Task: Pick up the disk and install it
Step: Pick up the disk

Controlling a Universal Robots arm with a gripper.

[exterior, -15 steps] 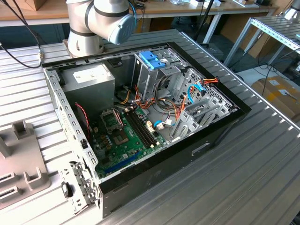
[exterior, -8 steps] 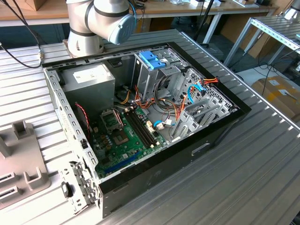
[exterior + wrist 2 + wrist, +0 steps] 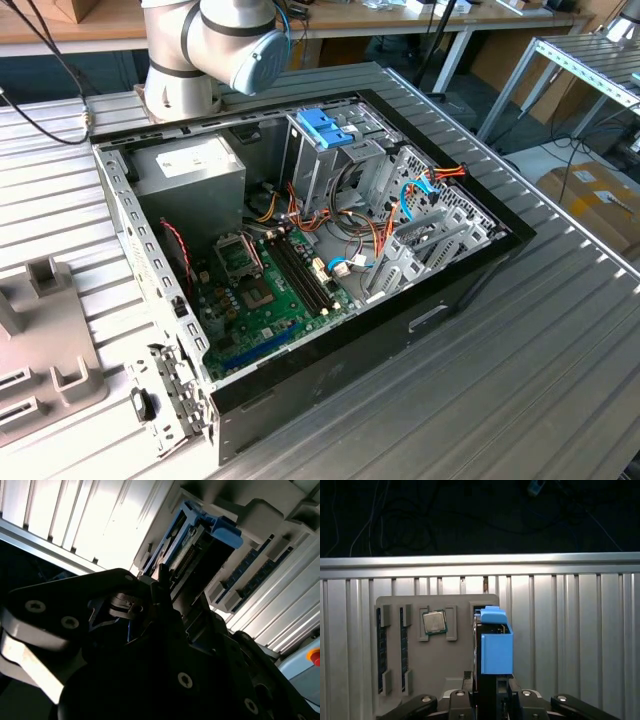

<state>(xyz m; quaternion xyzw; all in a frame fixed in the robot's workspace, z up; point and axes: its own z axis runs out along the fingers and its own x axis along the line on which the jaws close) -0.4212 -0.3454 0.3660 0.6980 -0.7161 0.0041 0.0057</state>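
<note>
In the first wrist view the grey parts tray [image 3: 452, 667] lies on the ribbed metal desk [image 3: 570, 645]. Across the tray come two memory sticks [image 3: 381, 647] in their grooves, then a processor chip [image 3: 435, 622] in its pocket, then the disk [image 3: 496, 652], standing on end at the tray's slot just beside the processor. The pincer [image 3: 489, 684] sits astride the disk's near end and appears pressed onto its two broad faces, pinching it, though the contact is partly in shadow. The disk's long axis runs straight away from the pincer toward the tray, in line with the arm's approach. Whether its far end is seated in the slot or just clear of it I cannot tell. In the exterior view the tray lies to the exterior view's left of the open computer case [image 3: 330, 370], well apart from the blue-topped drive cage [image 3: 325, 128] inside that case.
</note>
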